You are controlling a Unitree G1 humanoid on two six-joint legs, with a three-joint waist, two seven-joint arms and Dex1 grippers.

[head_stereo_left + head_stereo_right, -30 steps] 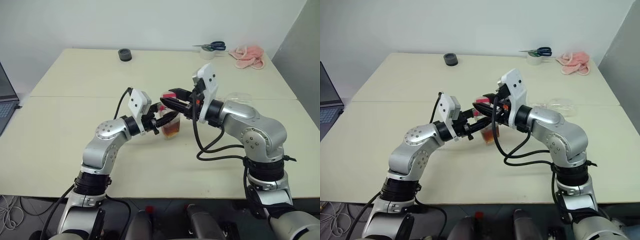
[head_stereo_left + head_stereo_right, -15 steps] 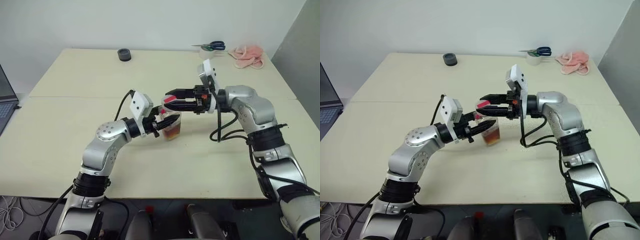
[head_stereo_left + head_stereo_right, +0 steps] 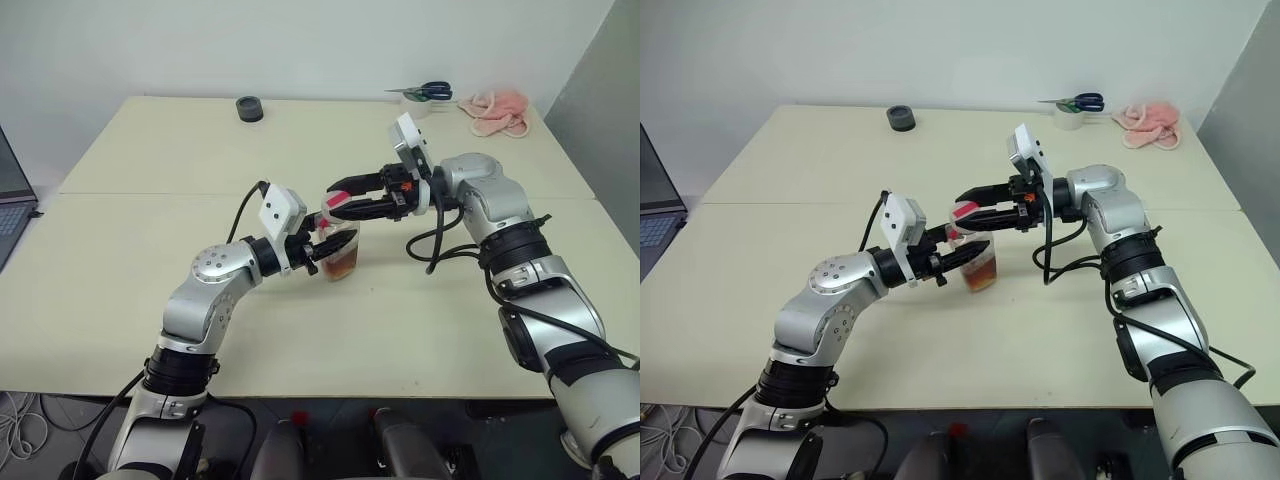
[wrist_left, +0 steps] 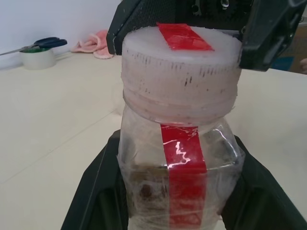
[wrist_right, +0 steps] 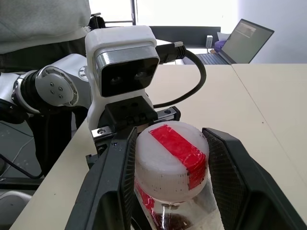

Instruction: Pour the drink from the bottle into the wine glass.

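Note:
The bottle (image 3: 343,247) stands upright over the table's middle, and my left gripper (image 3: 333,241) is shut on its clear body. The amber drink (image 3: 342,266) fills its lower part. A red strip (image 4: 184,165) runs down the side. The white cap (image 5: 170,158) with a red band sits on the neck. My right gripper (image 3: 347,199) reaches in from the right, level with the cap. It is open, with a black finger (image 5: 120,177) close on each side of the cap. The wine glass is hidden.
At the table's far edge lie a black round lid (image 3: 249,109), scissors on a tape roll (image 3: 423,95) and a pink cloth (image 3: 496,108). A laptop (image 3: 10,200) sits at the left edge. The tabletop (image 3: 150,250) is bare around the bottle.
My right arm has swung its elbow up and out to the right and turned its wrist, with the gripper staying at the cap and its jaws as wide as before. The left gripper and bottle have kept still.

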